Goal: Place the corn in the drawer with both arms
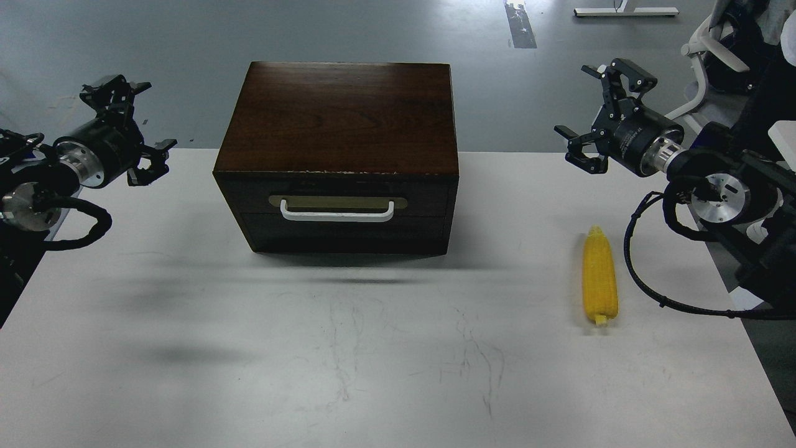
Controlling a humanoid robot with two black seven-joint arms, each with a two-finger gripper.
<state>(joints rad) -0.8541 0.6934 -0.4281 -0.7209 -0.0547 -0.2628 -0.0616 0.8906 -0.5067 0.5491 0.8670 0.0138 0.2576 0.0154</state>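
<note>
The corn [599, 275] lies on the white table [373, 348] at the right, its pointed tip facing away from me. The drawer [337, 208] is pushed shut in the dark wooden box [339, 118], showing its brass plate and white bar handle [337, 214]. My left gripper [127, 121] hovers open at the far left, well away from the box. Up at the right, my right gripper [600, 118] also hangs open, above and behind the corn. Neither holds anything.
The box stands at the table's back middle. Black cables loop from both arms near the table's side edges. A white chair base [709, 56] and grey floor lie beyond the table at the right.
</note>
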